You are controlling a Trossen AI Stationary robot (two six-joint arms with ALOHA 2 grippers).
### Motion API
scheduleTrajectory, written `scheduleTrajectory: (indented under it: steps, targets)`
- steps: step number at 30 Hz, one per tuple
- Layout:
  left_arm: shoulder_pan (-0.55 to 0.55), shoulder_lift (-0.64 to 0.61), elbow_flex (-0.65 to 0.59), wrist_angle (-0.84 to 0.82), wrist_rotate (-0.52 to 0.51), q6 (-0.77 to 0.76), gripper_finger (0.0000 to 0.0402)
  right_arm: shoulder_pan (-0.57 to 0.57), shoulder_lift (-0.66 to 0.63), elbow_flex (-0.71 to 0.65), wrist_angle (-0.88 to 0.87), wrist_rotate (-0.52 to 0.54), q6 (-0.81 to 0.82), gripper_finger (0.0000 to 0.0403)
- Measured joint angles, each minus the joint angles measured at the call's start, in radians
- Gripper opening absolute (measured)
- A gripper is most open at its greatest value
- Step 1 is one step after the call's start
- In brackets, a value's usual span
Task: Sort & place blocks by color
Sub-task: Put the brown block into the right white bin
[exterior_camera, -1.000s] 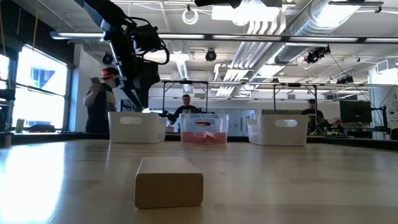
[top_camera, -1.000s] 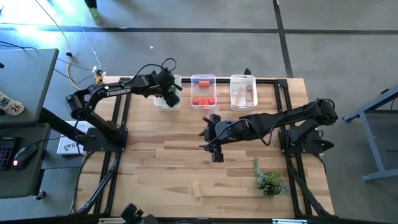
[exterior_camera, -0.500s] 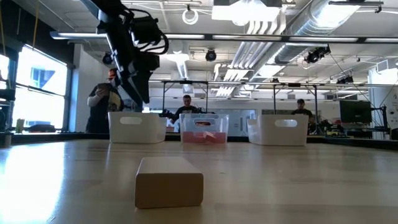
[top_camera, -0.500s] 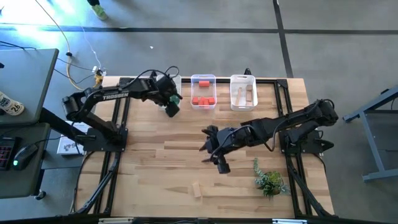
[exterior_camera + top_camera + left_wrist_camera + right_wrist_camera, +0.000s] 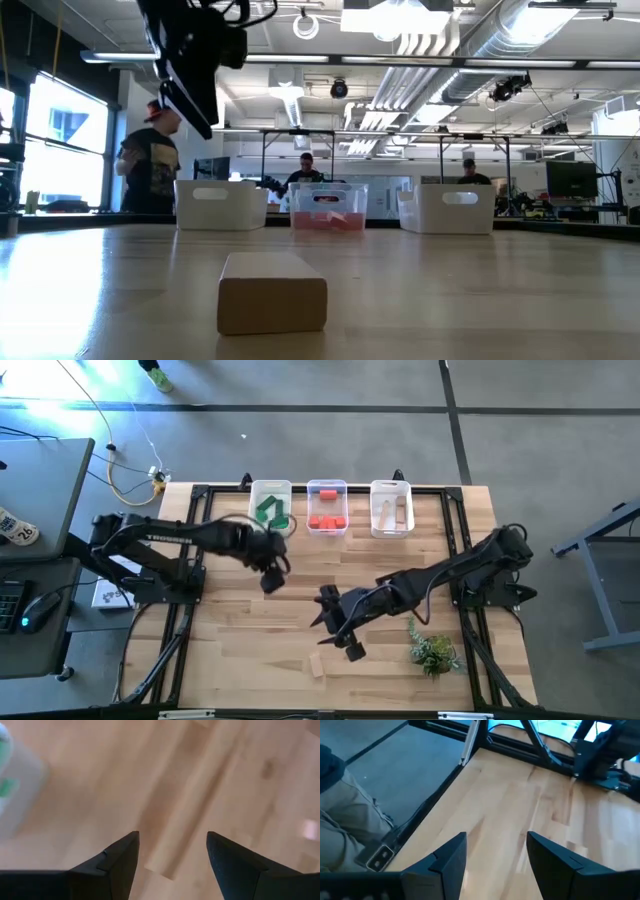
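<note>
one pale block left to sort, both arms over the bench

the bench [image 5: 230, 620] is carrying three bins in the upper middle of the high frame, one colour each: green blocks [image 5: 269, 512], red blocks [image 5: 326, 521], pale blocks [image 5: 393, 513]. the left gripper [image 5: 271, 572] is hanging centre-left, jaws apart and empty. the right gripper [image 5: 340, 635], jaws apart, is sitting just beside the stray wood block [image 5: 317, 664] at lower centre, likely lining up a pickup. the low view is showing people behind.
</note>
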Motion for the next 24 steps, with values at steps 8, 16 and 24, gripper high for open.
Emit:
scheduleTrajectory:
  steps: [8, 16, 24]
  targets:
    - [-0.250, 0.000, 0.000, 0.020, -0.002, -0.093, 0.0220, 0.017, 0.068, 0.000, 0.016, -0.004, 0.206, 0.0193]
    - [-0.466, 0.050, 0.000, 0.190, -0.023, -0.183, 0.0220, 0.048, 0.096, 0.000, -0.067, -0.004, 0.385, 0.0193]
    - [-0.606, 0.169, 0.000, 0.421, -0.133, -0.097, 0.0220, 0.076, 0.096, 0.000, -0.119, -0.004, 0.474, 0.0193]
